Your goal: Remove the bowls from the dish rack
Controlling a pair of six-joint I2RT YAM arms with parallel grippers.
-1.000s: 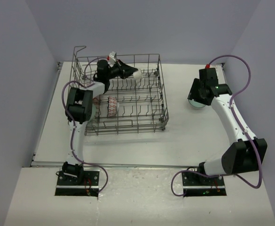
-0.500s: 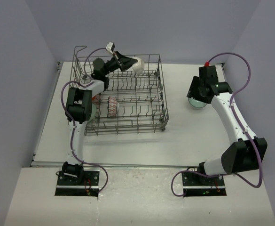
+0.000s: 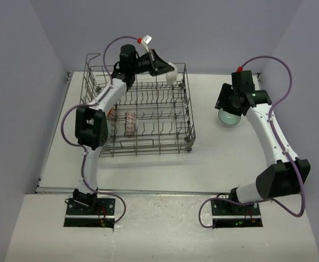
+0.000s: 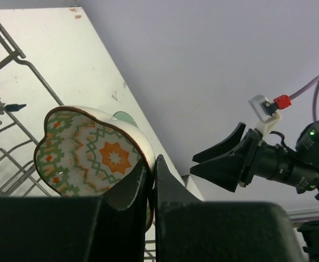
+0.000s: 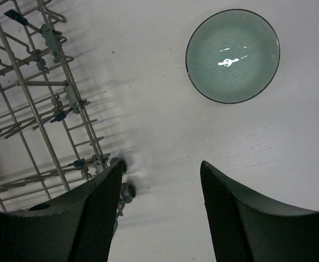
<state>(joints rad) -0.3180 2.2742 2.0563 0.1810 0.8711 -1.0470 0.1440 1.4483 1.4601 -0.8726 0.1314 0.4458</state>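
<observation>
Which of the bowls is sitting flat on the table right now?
The green bowl, right of the rack. A red-patterned bowl stands on edge inside it; an orange-patterned bowl is held by the left gripper.

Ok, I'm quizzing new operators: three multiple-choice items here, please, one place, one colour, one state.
1. The green bowl lies: A on the table beside the dish rack; B between tines; C in a gripper.
2. The patterned bowl in the left gripper shows: A blue; B orange and green; C pink.
3. The right gripper is: A shut on wire; B gripping a bowl; C open.
Answers: A, it sits on bare table; B, seen from the left wrist; C, jaws apart, empty.
</observation>
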